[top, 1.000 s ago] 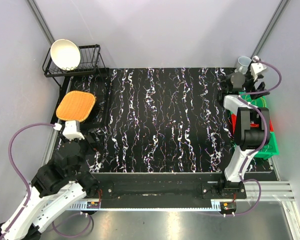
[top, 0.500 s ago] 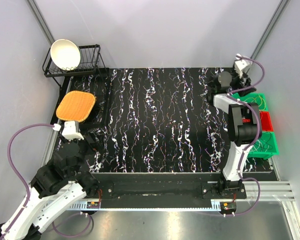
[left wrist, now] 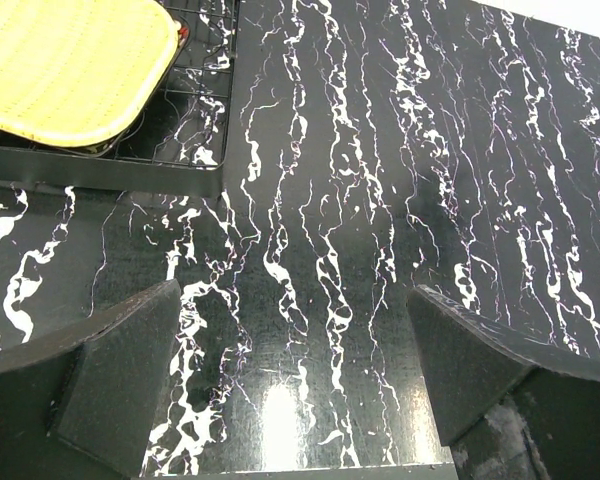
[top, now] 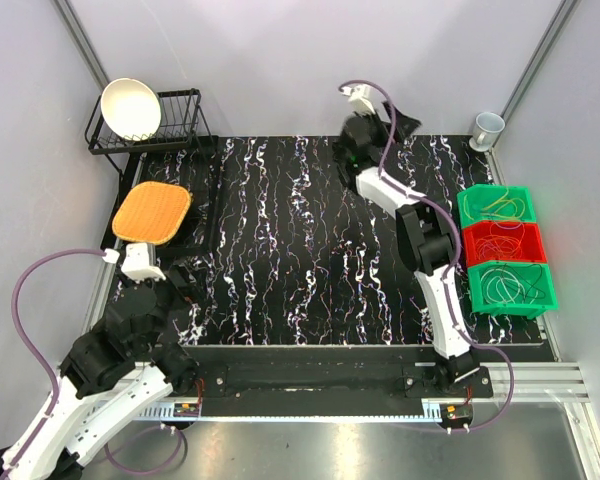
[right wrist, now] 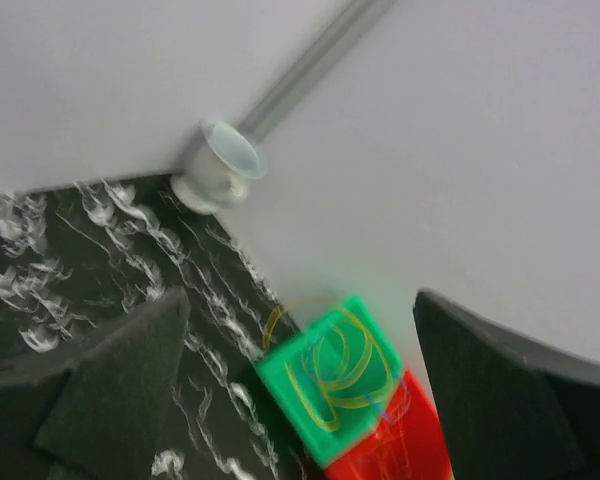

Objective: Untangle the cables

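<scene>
The cables lie in three bins at the table's right edge. Orange-yellow loops [top: 502,205] fill the far green bin [top: 466,196]. Thin red and pale wires [top: 505,242] lie in the red bin [top: 536,252], and pale wires [top: 508,283] in the near green bin [top: 546,297]. My right gripper [top: 400,122] is raised over the far middle of the table, open and empty. Its wrist view [right wrist: 295,320] shows the yellow loops [right wrist: 345,375], blurred, with one loop over the bin's rim. My left gripper [top: 185,275] is open and empty above the marbled mat [left wrist: 310,200] at the near left.
A pale cup [top: 488,128] stands at the far right corner and also shows in the right wrist view [right wrist: 220,165]. A black wire rack [top: 175,125] with a white bowl [top: 130,108] stands far left. An orange-yellow woven pad [top: 152,212] lies on a black tray [left wrist: 110,178].
My right arm has swung left from over the bins to the far middle of the table, uncovering all three bins. My left arm has barely moved.
</scene>
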`<state>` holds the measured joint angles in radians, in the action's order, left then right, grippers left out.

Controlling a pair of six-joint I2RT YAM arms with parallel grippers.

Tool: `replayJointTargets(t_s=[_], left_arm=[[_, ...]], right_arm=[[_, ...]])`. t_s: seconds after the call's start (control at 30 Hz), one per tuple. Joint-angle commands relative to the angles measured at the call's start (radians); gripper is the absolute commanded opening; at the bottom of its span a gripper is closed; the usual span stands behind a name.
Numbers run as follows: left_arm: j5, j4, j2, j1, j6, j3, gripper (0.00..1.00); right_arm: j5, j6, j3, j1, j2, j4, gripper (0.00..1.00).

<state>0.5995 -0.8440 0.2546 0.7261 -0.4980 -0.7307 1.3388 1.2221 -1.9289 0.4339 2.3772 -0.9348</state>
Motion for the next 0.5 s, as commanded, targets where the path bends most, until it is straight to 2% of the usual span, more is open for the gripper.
replayJointTargets(t_s=[0.0,0.03,0.07,0.17,0.23,0.27,0.37,0.47], left_arm=[[0.028,0.026,-0.009,-0.004,-0.005,-0.006,0.99],[0.032,0.026,-0.012,-0.004,-0.005,-0.006,0.99],[0.033,0.025,-0.014,-0.004,-0.005,-0.006,0.99],[0.039,0.022,-0.017,-0.007,-0.008,-0.006,0.99],[0.037,0.023,-0.018,-0.007,-0.008,-0.006,0.99],[0.037,0.025,-0.018,-0.005,-0.007,-0.006,0.99],[0.036,0.025,-0.008,-0.005,-0.007,-0.006,0.99],[0.034,0.023,-0.002,-0.005,-0.007,-0.006,0.99]], right_arm=[[-0.389,-0.862,-0.253,-0.009,-0.119,1.313,1.00],[-0.455,-0.950,-0.359,-0.015,-0.124,1.412,1.00],[-0.478,-1.016,-0.389,-0.018,-0.130,1.454,1.00],[-0.522,-1.065,-0.475,-0.017,-0.131,1.543,1.00],[-0.709,-1.102,-0.530,-0.015,-0.139,1.663,1.00],[-0.822,-1.143,-0.522,-0.017,-0.168,1.689,1.00],[-1.000,-1.211,-0.421,-0.017,-0.260,1.673,1.00],[-1.084,-1.269,-0.302,-0.015,-0.346,1.621,1.00]])
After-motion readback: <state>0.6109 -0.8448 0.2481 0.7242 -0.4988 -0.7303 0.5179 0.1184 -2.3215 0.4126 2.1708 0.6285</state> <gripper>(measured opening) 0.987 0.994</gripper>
